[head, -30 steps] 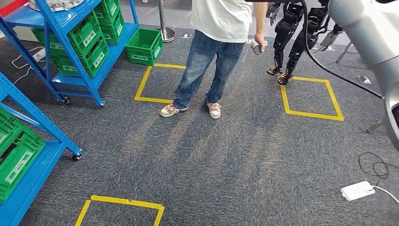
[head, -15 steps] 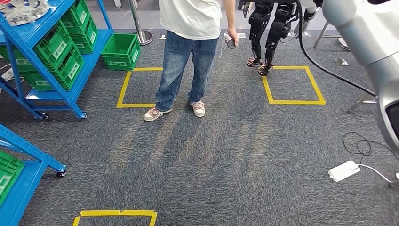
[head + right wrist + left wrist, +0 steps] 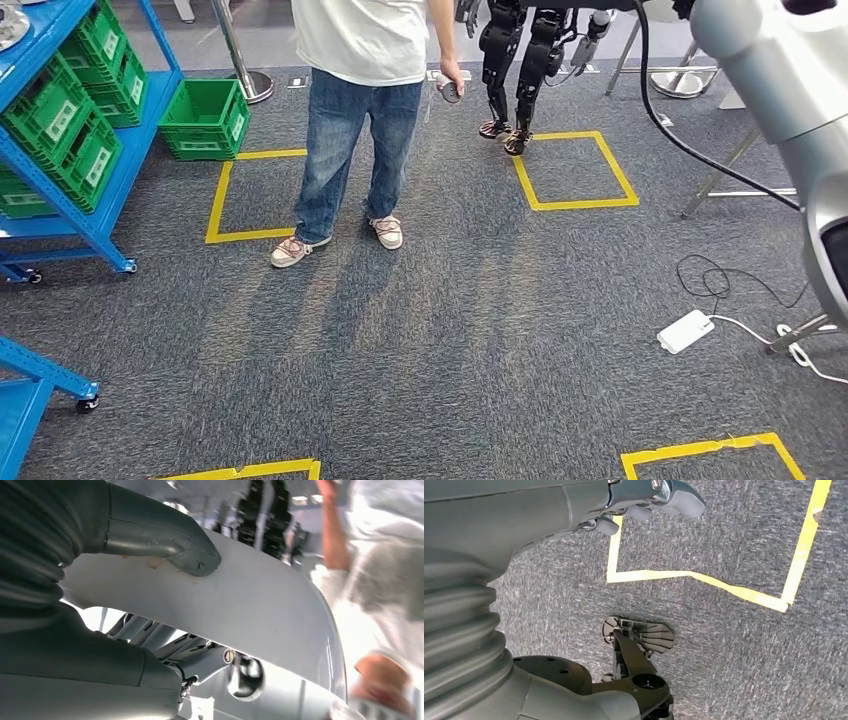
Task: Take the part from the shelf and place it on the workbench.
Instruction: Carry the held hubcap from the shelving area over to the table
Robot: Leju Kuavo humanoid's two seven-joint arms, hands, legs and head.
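From the head view we see a person in blue jeans (image 3: 350, 140) at upper centre and a blue metal shelf with green crates (image 3: 70, 140) at upper left. Left wrist: our left hand (image 3: 644, 502) hangs empty, fingers curled. Right wrist: our right hand (image 3: 150, 535) grips the smooth white curved part (image 3: 260, 615), thumb pressed on it

Grey carpet floor (image 3: 450, 340) bears yellow tape squares (image 3: 575, 170) and a white box (image 3: 686, 331).

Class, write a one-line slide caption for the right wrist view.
Right hand grips a white curved part, thumb on top; a blurred person stands beyond.
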